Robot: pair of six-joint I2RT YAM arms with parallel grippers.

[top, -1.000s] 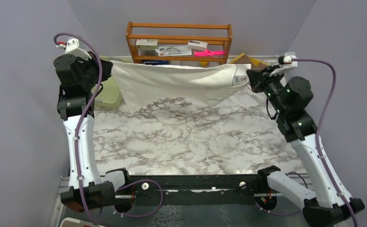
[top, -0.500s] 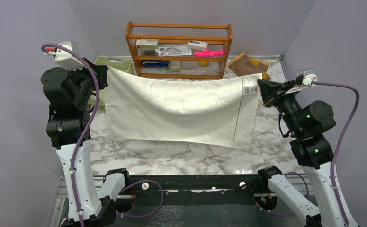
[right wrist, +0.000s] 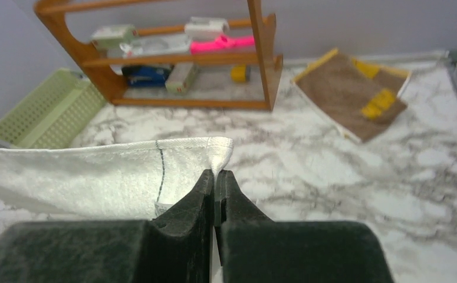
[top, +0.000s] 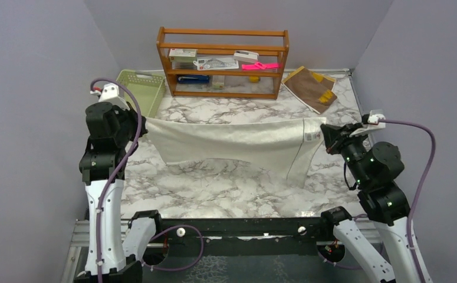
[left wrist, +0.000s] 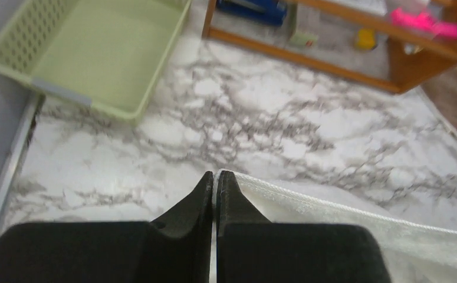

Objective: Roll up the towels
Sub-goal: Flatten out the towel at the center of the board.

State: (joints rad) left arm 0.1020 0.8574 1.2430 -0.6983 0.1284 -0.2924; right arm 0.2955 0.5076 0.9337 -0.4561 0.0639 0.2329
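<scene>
The cream-white towel (top: 237, 144) hangs stretched between my two grippers above the marble table (top: 226, 188), sagging in the middle with its lower right part touching the table. My left gripper (top: 142, 122) is shut on its left corner, the hem (left wrist: 332, 206) running off to the right in the left wrist view. My right gripper (top: 326, 127) is shut on the right corner (right wrist: 220, 152), beside a small label. The brown towel (top: 311, 85) with mustard-yellow trim lies flat at the back right, also seen as the brown towel (right wrist: 355, 94) in the right wrist view.
A wooden shelf (top: 223, 59) with small items stands at the back centre. A pale green basket (top: 140, 88) sits at the back left. Grey walls close in both sides. The black frame holding the arm bases (top: 243, 227) runs along the near edge.
Both grippers have come down and toward the near side with the cream-white towel. It hung as a tall sheet half a second ago and now sags lower, reaching the table.
</scene>
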